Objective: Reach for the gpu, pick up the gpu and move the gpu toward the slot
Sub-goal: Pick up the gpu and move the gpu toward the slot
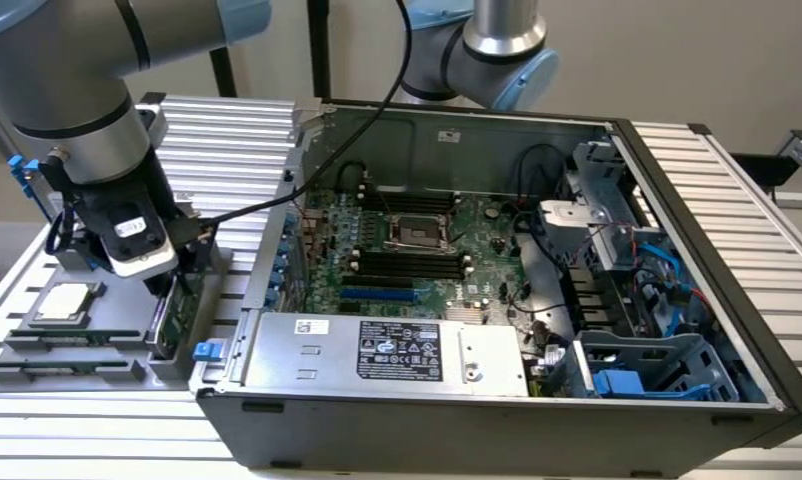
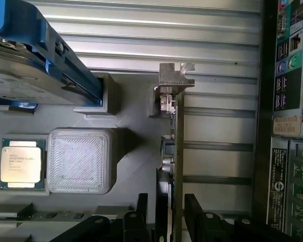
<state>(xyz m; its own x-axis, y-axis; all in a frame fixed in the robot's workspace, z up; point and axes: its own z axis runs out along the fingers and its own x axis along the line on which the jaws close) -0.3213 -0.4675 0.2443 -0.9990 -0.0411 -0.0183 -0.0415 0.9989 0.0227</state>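
Wrist view: one end of gpu point(image 2: 178, 151) and hard drive point(image 2: 25, 65) cut by picture edge; processor chip point(image 2: 21, 164) print unreadable. Exterior view: gpu mostly hidden behind gripper point(image 1: 172, 287), green sliver showing

I see the chip point(image 2: 21, 164) sitting in the grey tray point(image 2: 131, 126), off to one side of the fingers point(image 2: 194, 214). The drive point(image 2: 20, 70) with blue rails is farther out. On the fingers' other side, the open case point(image 1: 374, 440) rests on the ribbed surface point(image 2: 141, 30).
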